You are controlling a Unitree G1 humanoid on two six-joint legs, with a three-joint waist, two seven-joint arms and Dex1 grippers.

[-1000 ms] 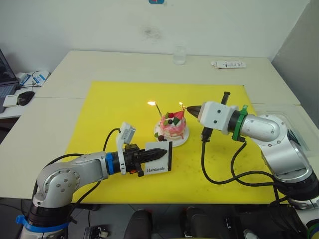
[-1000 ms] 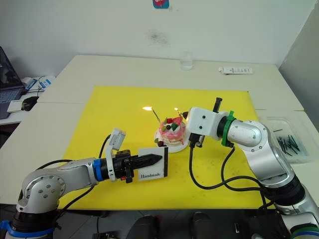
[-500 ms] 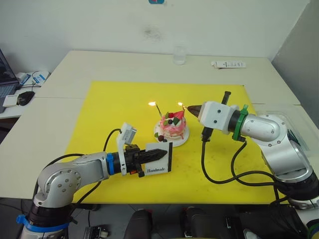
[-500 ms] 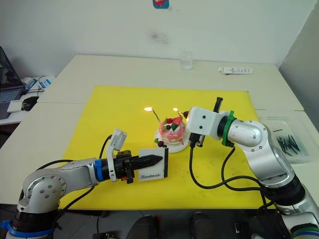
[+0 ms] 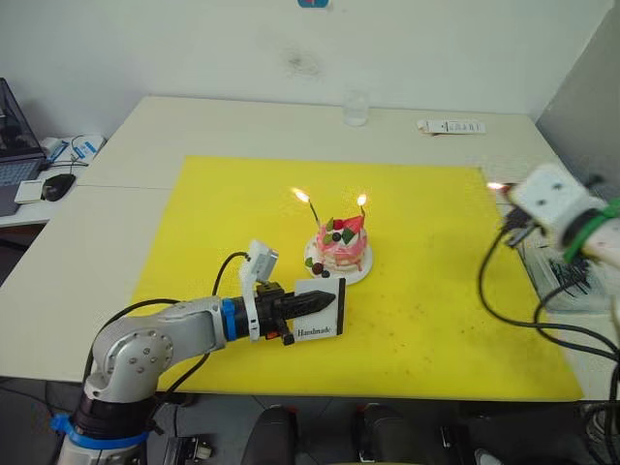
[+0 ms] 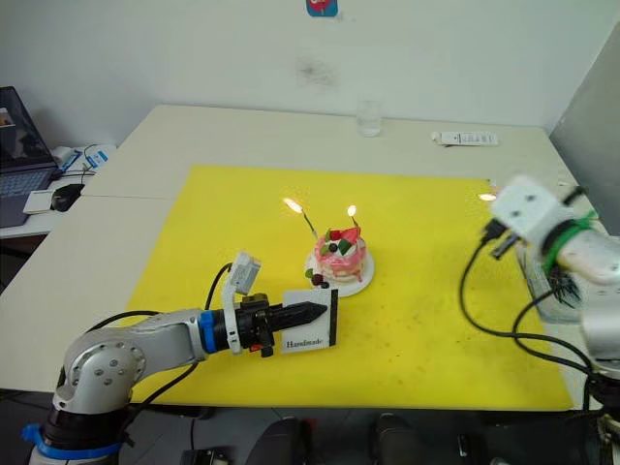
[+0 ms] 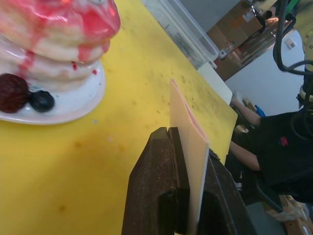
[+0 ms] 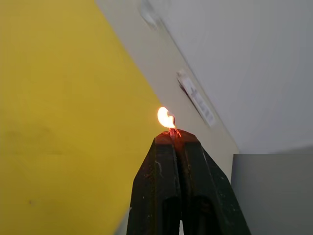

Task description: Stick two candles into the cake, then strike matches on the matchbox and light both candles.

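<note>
Since a second ago the right gripper (image 8: pixel 175 138) has pulled away from the cake (image 5: pixel 341 250) to the yellow mat's (image 5: pixel 242 213) right edge on the counter (image 5: pixel 242 121), pinching a burning match (image 8: pixel 170 128). Both candles (image 5: pixel 313 212) stand lit in the cake. Left gripper (image 7: pixel 188 147) clamps the matchbox (image 5: pixel 321 320) upright just before the cake.

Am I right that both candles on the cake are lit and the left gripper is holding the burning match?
Not quite. Both candles on the cake are lit, but the right gripper holds the burning match, as the right wrist view shows. The left gripper holds the matchbox.
</note>
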